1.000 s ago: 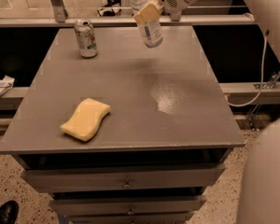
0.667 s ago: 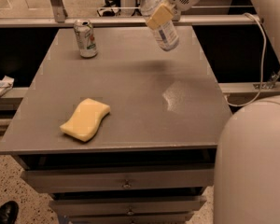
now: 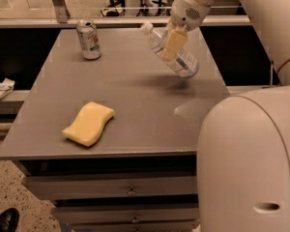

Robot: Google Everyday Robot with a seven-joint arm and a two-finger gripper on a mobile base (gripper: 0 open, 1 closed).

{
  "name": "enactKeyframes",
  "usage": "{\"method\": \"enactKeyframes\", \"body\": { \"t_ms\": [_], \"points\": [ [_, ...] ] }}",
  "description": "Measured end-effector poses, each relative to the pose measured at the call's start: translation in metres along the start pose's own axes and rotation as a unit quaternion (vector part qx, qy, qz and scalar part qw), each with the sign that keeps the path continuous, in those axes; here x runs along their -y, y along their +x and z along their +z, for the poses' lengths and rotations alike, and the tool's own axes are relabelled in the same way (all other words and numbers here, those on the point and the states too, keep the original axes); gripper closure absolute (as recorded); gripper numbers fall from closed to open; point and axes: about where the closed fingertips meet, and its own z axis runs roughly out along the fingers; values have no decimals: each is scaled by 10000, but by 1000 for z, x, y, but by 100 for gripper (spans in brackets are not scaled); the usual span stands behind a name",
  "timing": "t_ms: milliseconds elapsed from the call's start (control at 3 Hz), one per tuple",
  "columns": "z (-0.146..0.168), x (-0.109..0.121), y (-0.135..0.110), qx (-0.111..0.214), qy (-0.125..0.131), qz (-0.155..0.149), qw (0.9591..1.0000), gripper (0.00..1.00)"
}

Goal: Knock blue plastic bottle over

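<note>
The blue plastic bottle (image 3: 180, 61) is clear with a white cap and a pale label. It is tipped far over at the back right of the table, its cap pointing up and to the left and its base low to the right, just above its shadow. My gripper (image 3: 172, 46) comes down from the top right on the white arm and lies across the middle of the bottle, touching it.
A metal soda can (image 3: 89, 39) stands upright at the back left of the grey table (image 3: 135, 105). A yellow sponge (image 3: 89, 123) lies front left. My robot's white body (image 3: 251, 163) fills the lower right. Drawers sit below the tabletop. A rail runs behind the table.
The bottle went from nearly upright to steeply tilted, its base swinging right and towards the front. My gripper moved with it, lower and to the right.
</note>
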Motion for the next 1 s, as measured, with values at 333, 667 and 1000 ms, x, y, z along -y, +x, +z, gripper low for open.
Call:
{"method": "enactKeyframes", "body": {
  "t_ms": [333,667,1000],
  "points": [
    [14,-11,4,-153,-312,-109,9993,69],
    [34,-25,6,-136,-685,-130,9975,44],
    [48,-37,5,-44,-936,-119,9955,22]
  ]
}}
